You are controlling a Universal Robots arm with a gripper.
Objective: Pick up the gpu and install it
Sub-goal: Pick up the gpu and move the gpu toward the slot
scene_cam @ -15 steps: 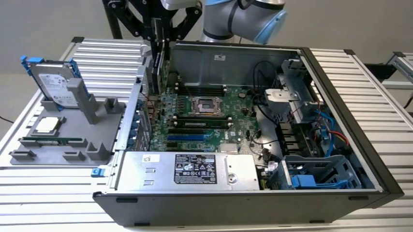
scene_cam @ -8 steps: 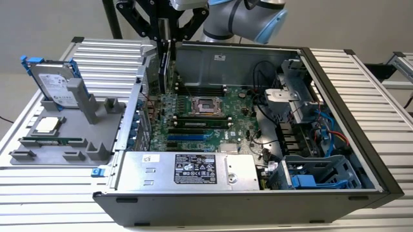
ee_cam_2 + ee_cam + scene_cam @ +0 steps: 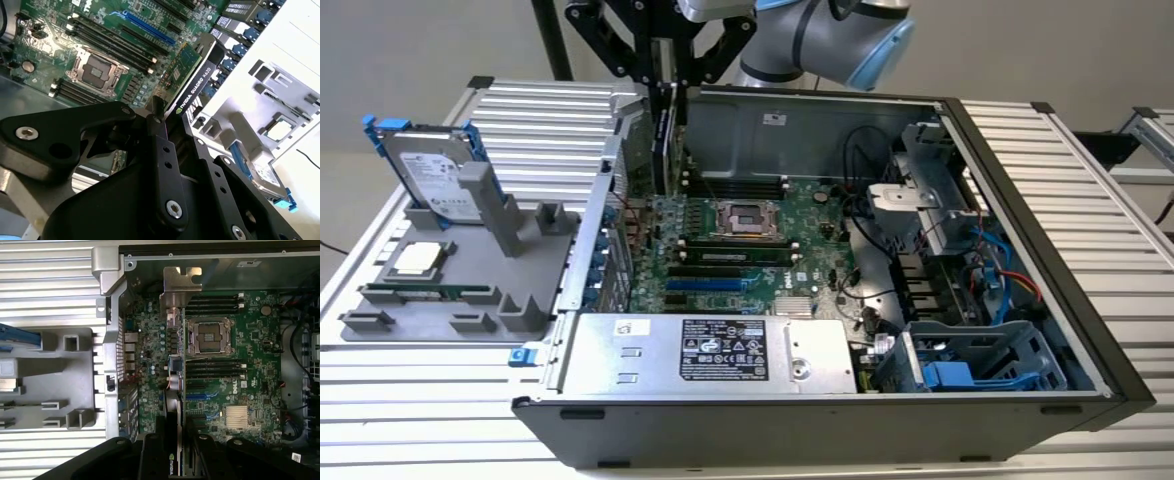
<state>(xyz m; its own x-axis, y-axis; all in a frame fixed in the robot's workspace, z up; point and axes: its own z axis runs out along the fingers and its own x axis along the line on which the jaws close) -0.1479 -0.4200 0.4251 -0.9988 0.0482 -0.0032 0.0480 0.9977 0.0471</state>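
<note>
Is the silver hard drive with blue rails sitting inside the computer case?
No, the hard drive stands upright in the grey holder, outside the computer case, on the exterior view's left.

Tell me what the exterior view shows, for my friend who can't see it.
The gripper holds the gpu on edge over the green motherboard inside an open computer case. On the exterior view's left, a grey holder carries a hard drive with blue rails.

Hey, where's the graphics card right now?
The thin green graphics card with its black cooler hangs clamped in the black pincer over the green motherboard, near the open case's wall on the exterior view's left.
</note>
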